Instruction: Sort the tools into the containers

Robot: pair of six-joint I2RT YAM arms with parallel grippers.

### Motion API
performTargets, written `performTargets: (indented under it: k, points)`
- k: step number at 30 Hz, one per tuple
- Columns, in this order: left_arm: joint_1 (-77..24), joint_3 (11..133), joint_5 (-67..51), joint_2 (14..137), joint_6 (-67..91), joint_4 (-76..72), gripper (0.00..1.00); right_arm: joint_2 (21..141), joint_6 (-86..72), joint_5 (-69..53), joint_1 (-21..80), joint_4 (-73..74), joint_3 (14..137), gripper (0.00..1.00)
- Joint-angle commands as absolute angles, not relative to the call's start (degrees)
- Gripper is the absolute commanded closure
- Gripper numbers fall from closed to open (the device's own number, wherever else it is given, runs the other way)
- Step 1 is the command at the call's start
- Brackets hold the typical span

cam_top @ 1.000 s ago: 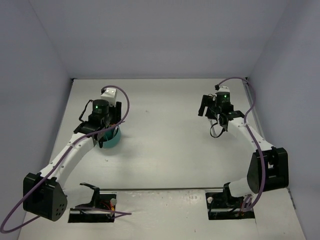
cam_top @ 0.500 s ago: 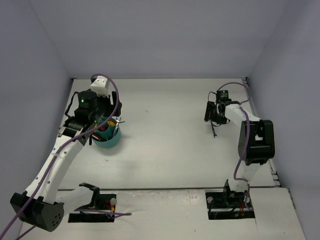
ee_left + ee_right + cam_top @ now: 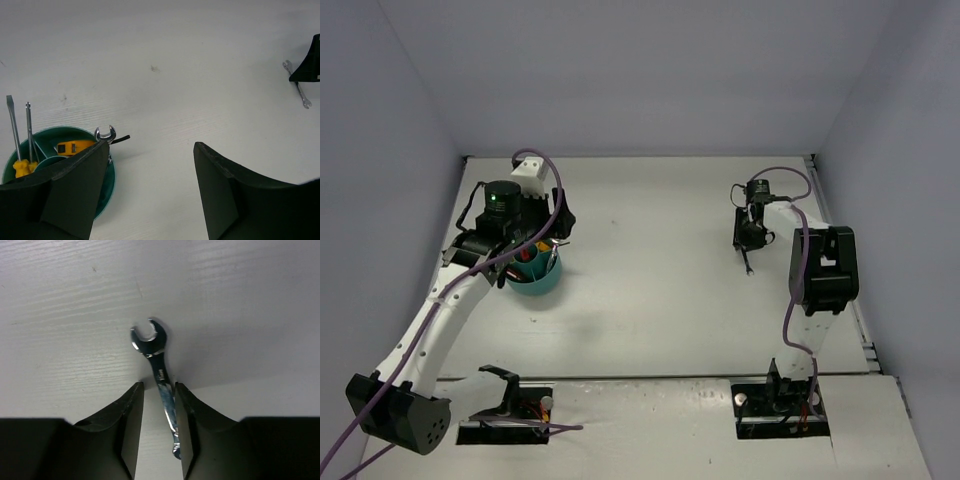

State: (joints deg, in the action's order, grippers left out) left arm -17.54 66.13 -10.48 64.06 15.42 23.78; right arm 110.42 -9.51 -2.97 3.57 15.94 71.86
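A small silver wrench lies flat on the white table, its open head pointing away. My right gripper is down over its shank, jaws narrowed around it; the right finger touches the shank, and a slit shows beside the left finger. From above, this wrench pokes out below the right gripper. The teal bowl holds two thin screwdrivers, an orange tool, a wrench and a dark hex key. My left gripper hangs open and empty over the bowl's right rim.
Grey walls close in the table on the left, back and right. The right arm's upper link stands upright near the right wall. Both arm bases sit at the near edge.
The right gripper dropped onto the wrench and narrowed its jaws around the shank. The left gripper opened wider and lifted higher above the bowl, uncovering more of it.
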Motion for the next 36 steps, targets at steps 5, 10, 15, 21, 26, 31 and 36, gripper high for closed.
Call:
performTargets:
  k: [5, 10, 15, 21, 26, 31, 36]
  points:
    - [-17.6, 69.1, -15.6, 65.0, 21.2, 18.4, 0.35, 111.7, -10.9, -3.3, 11.5, 19.0, 69.6, 1.00]
    - [-19.9, 69.3, -18.4, 66.5, 25.3, 14.5, 0.35, 105.8, -10.7, -2.8, 20.9, 17.2, 73.1, 1.00]
    - [-22.7, 67.5, -20.0, 68.2, 30.5, 6.9, 0.35, 98.4, -12.9, -1.6, 30.7, 11.6, 74.3, 1.00]
    - [-25.8, 66.9, -19.8, 71.3, 33.5, 1.1, 0.35, 90.4, -13.4, -2.7, 38.6, 3.8, 73.4, 1.00]
    - [-27.3, 66.2, -19.3, 72.8, 35.6, -3.3, 0.35, 84.9, -13.1, -4.8, 41.8, -3.9, 70.6, 1.00]
    - [-28.4, 66.0, -18.8, 73.6, 36.4, -5.0, 0.35, 82.6, -12.6, -6.8, 43.5, -7.3, 70.0, 1.00]
    - [-29.5, 66.6, -18.5, 74.7, 36.4, -5.2, 0.35, 82.3, -12.9, -8.2, 44.2, -9.0, 70.0, 1.00]
